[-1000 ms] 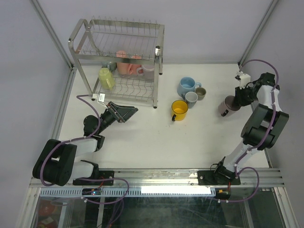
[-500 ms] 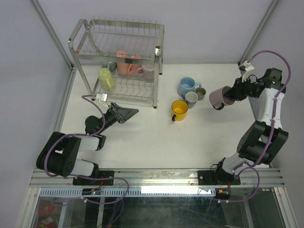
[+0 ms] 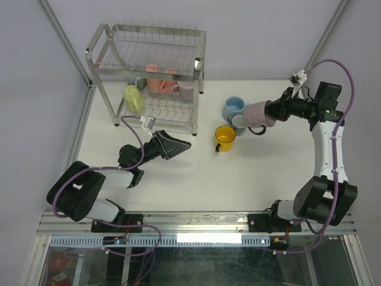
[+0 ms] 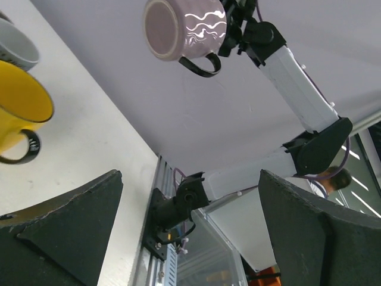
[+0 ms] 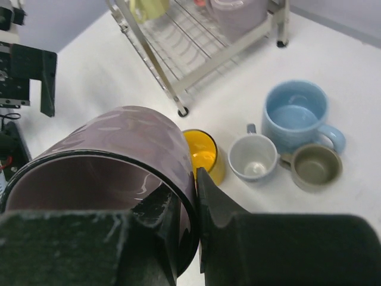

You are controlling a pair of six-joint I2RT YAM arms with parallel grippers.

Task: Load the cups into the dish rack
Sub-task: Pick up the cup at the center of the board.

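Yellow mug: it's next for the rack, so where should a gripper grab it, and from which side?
Probably pinch its rim from above, one finger inside: the yellow mug stands upright, mouth open. Take the near rim, away from the grey mug crowding its far side.

I work over a matte white table (image 3: 238,179) that fills the mid of the top view. Pale lilac-grey walls box it in: back wall (image 3: 256,36) at 12, side panel (image 3: 30,89) at 9, another panel (image 3: 369,42) at 3. Alu posts slant up from the far corners, left post (image 3: 66,44) at 11, right post (image 3: 324,39) at 1. At 6 an alu rail (image 3: 196,221) runs along the near edge w/ a lit white strip light (image 3: 208,238) just under it. Below that is a glass pane (image 3: 196,268), dark beyond, w/ a red-orange patch (image 3: 59,262) at 7, too blurred to tell.
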